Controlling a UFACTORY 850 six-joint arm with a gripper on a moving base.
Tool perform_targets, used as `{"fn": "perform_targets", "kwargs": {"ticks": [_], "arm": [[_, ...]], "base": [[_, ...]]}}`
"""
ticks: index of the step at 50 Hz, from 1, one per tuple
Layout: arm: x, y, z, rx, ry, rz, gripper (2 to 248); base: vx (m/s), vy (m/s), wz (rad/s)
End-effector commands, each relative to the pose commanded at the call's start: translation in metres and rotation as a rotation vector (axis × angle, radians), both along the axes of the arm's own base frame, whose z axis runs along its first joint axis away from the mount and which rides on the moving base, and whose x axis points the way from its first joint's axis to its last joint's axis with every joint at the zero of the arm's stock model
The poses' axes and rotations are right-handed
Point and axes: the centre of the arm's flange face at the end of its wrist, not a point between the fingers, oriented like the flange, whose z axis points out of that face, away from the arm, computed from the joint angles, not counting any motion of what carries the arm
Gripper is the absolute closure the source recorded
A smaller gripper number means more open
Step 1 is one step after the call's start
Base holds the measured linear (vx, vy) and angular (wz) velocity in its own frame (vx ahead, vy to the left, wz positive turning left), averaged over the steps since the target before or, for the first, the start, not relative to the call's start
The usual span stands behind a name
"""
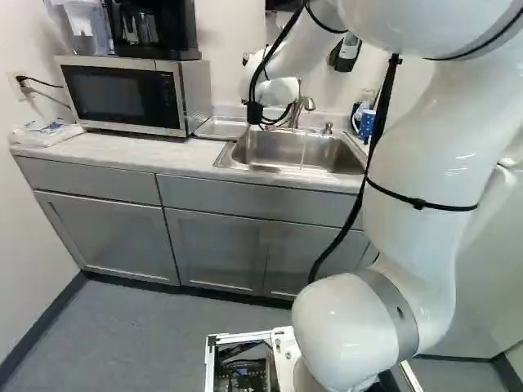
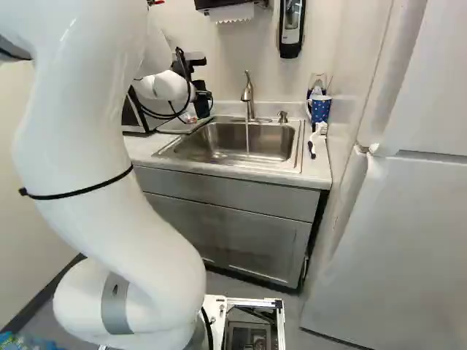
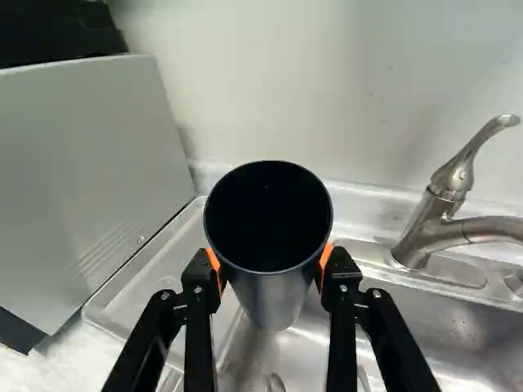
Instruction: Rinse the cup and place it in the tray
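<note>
My end effector [image 3: 270, 268] holds the cup [image 3: 271, 296] by its wall, beside the faucet [image 3: 421, 237], on the tray [image 3: 159, 273] side. It is probably light, stiff, slippery when wet; below the rim is good hold.

Glossy white UFACTORY 850 arm [image 1: 425, 175], rounded segs, R side of L base view. Grey band [image 1: 387, 309] w/ small dark oval mark on low joint, bottom R. Blk zip tie [image 1: 418, 203] mid-R; thick blk cable [image 1: 377, 135] alongside; thinner blk wires [image 2: 187, 98] looped, upper L of R base view. Blk 2-finger gripper [image 2: 202, 108]: silver screws [image 3: 343, 287], orange pads [image 3: 325, 260]. Base: white metal frame [image 1: 283, 359], bottom ctr of L base view.
</note>
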Motion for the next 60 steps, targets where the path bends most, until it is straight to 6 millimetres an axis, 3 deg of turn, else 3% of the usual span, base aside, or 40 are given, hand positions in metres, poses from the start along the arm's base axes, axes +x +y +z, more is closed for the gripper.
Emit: {"fn": "perform_targets", "kwargs": {"ticks": [40,60], "arm": [[0.054,0.061,-0.005,0.004,-0.022,0.081,126],[0.079,0.085,-0.028,0.001,-0.005,0.105,126]], "base": [[0.0,0.0,0.0],[0.0,0.0,0.0]]}}
